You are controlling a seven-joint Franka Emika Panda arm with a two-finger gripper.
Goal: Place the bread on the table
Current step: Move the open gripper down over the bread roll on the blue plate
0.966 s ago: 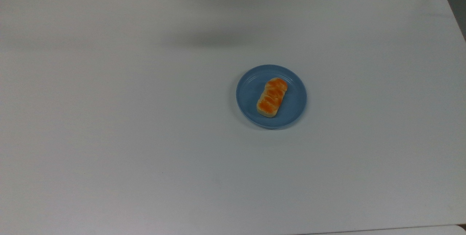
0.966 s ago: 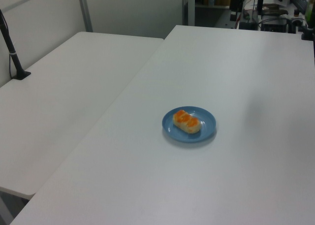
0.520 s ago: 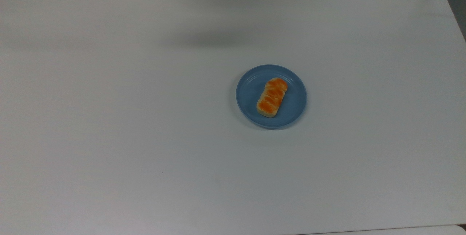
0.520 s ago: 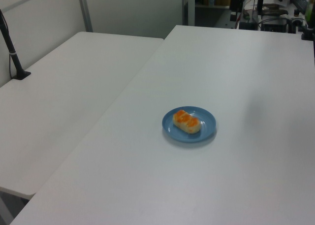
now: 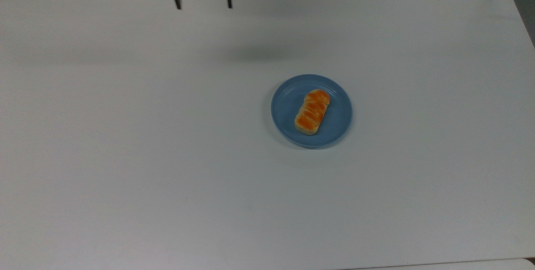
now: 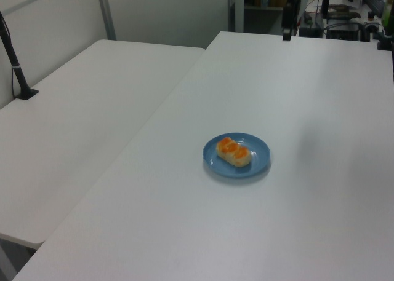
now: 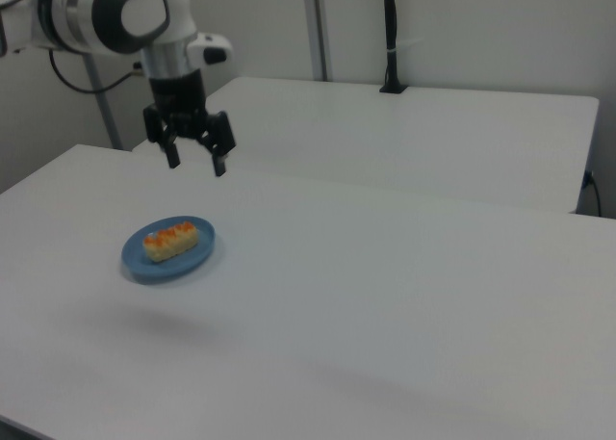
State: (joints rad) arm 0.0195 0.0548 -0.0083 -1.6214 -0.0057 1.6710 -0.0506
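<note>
One blue plate (image 5: 311, 111) is the anchor for everything on this white bench (image 5: 125, 157), so I place the rest by it. On the near side of the plate, toward the bottom of the top view, the bench runs on plain and bare. The plate itself sits a little toward the top view's right of the bench's middle. On it lies the bread (image 5: 312, 112), a small oblong loaf with pale cream sides and a glossy orange ridged top; it rests flat inside the plate's rim, slanted so that one end points up and toward the top view's right, and it touches nothing but the plate. In the left view the bread (image 6: 233, 152) lies across the plate (image 6: 237, 155) the same way, and in the right view the loaf (image 7: 170, 241) rests on the plate (image 7: 168, 249) with its long side facing us. Beyond the plate, toward the far edge of the bench and off to the top view's left, hangs the pincer (image 5: 203, 6), well apart from the plate and in the air above the bench. Its two dark fingers (image 5: 179, 3) point downward and stand wide apart, holding nothing. In the right view the pincer (image 7: 195, 162) hangs above and behind the plate. A soft grey shadow (image 5: 255, 54) lies on the bench between the pincer and the plate.
</note>
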